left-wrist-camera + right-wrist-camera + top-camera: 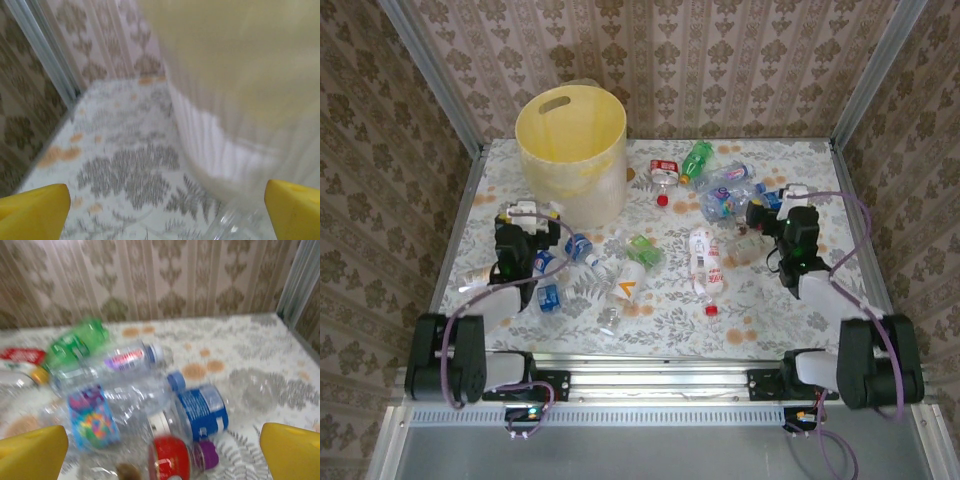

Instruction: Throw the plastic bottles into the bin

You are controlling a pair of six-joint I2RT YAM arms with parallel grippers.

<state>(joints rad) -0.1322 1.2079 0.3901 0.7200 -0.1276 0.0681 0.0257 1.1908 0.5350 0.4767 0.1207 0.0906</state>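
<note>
Plastic bottles (723, 197) lie strewn over the table (760, 300), the bin (582, 190) at its back left. Right gripper (162, 455), jaws wide apart, is nearest a cluster: a red-labelled bottle (172, 460) sits just ahead, its long axis seemingly running finger to finger. Left gripper (162, 215), also apart, faces the bin.

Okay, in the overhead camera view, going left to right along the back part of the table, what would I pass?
Large pale yellow round plastic bin → crushed clear plastic bottle with a red label → green plastic bottle → cluster of crumpled clear plastic bottles.
</note>
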